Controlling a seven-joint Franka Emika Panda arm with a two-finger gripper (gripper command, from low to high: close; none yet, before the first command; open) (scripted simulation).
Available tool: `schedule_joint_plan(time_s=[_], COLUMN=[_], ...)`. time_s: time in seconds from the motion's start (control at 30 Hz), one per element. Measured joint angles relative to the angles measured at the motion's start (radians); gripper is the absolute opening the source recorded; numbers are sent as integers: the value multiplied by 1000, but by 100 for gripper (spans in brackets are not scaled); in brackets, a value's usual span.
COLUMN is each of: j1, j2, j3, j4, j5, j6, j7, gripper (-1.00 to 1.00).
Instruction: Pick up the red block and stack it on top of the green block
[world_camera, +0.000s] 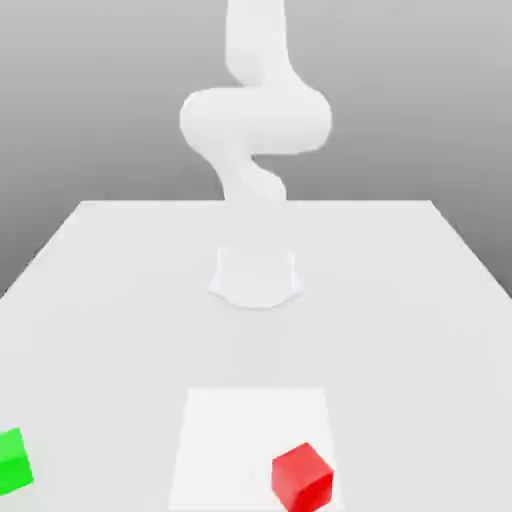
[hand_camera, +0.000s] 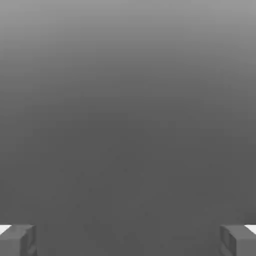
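The red block (world_camera: 301, 476) sits on the white table near the front edge, right of centre in the exterior view, on a paler square patch (world_camera: 250, 420). The green block (world_camera: 13, 461) rests at the front on the exterior view's left, partly cut off by the picture's edge. The two blocks are far apart. In the hand view my gripper (hand_camera: 128, 240) is open: its two grey fingertips (hand_camera: 17, 240) stand wide apart with nothing between them, against a plain grey background. The white arm (world_camera: 255, 120) rises from its round base (world_camera: 256, 275) at the table's middle.
The white table (world_camera: 400, 300) stretches wide around the base, with its far edge behind the arm. A grey backdrop lies beyond it.
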Motion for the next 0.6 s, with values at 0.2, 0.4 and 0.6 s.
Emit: schedule_joint_plan(time_s=[0.2,0.4,0.6], j1=[64,107,128], j2=[224,442,659], j3=[-39,-55,-47], j4=[-33,-65,-98], j5=[29,60,73], j6=[81,160,239], j7=[-122,-242,-350], gripper=[0,0,0])
